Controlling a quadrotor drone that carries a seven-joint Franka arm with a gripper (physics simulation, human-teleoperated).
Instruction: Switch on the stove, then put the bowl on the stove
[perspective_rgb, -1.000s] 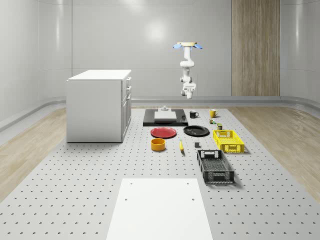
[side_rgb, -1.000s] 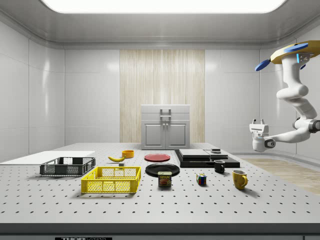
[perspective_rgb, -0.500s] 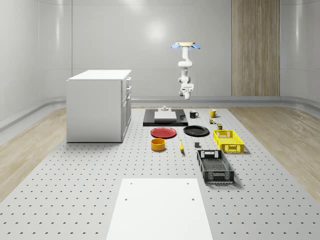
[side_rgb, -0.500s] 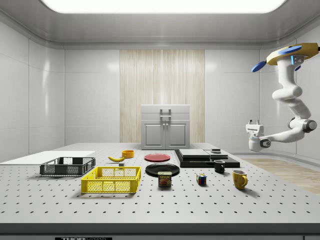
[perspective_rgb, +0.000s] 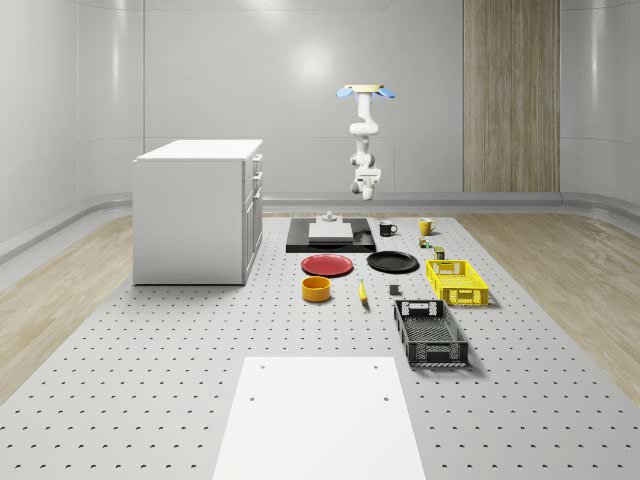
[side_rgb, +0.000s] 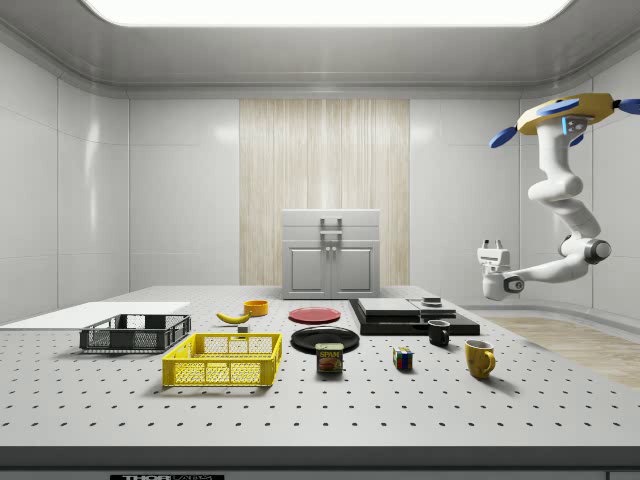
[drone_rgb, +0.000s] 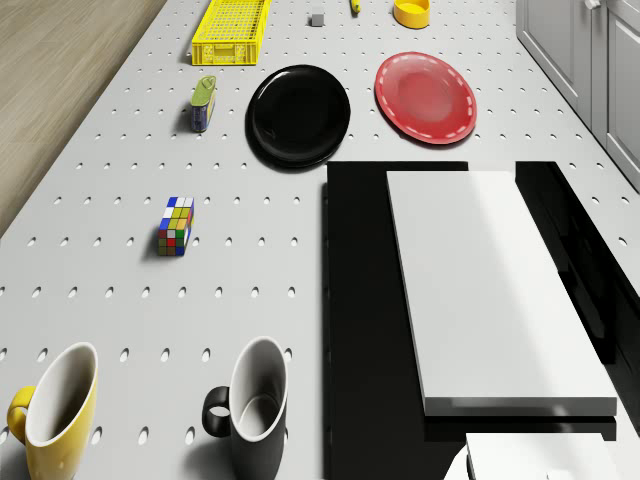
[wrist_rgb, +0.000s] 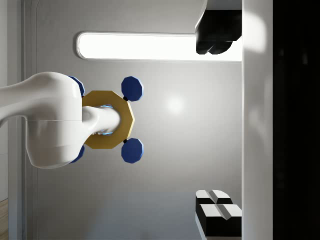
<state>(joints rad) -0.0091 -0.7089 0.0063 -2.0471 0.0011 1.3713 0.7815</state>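
From here the drone hovers high past the far end of the table; the side view puts it right of the stove. Gripper points upward, holding nothing; I cannot tell its opening. Whole-scene view shows the orange bowl on the table nearer than the red plate.

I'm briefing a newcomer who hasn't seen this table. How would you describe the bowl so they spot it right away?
Start at the tall white cabinet on the perforated table. In front of its drawer side lies the red plate, and the bowl sits just nearer the camera, with the banana beside it. It is the only low, round, orange-yellow dish with straight walls and no handle.
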